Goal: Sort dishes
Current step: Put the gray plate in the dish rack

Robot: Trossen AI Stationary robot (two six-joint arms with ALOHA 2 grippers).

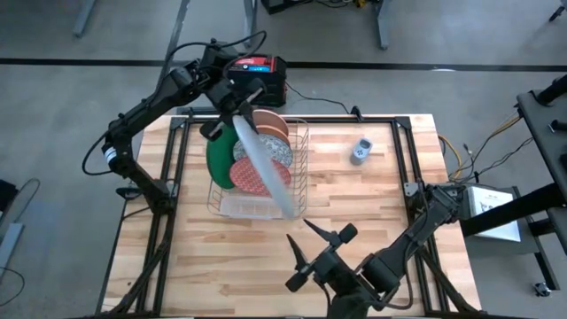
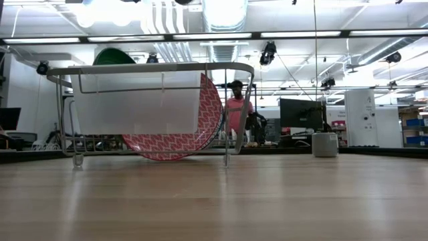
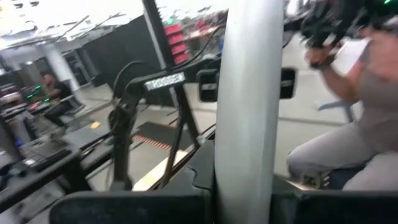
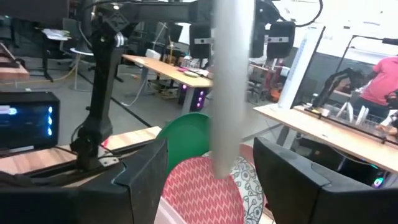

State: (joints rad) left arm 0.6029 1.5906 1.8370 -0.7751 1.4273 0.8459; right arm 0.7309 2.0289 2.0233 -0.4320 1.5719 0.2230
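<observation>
The grey plate (image 1: 264,161) is held edge-on above the wire rack (image 1: 301,168), slanting from the left gripper (image 1: 237,105) out over the rack's near side; in the left wrist view it shows as a pale band (image 3: 247,106) clamped between that gripper's fingers. The left gripper is clenched on the plate's rim, high above the far end of the rack. Standing in the rack are the dark green plate (image 1: 218,159), the red plate (image 1: 251,177), the white speckled plate (image 1: 276,151) and the salmon-pink plate (image 1: 270,122), all upright on edge, close together. The low view shows the red plate (image 2: 175,142) leaning inside the rack. The right gripper (image 1: 312,244) hangs over the table's near edge, jaws spread apart, empty. A small grey-blue gadget (image 1: 360,151) lies well apart on the wooden table (image 1: 372,204). A person (image 2: 237,110) stands in the room beyond
</observation>
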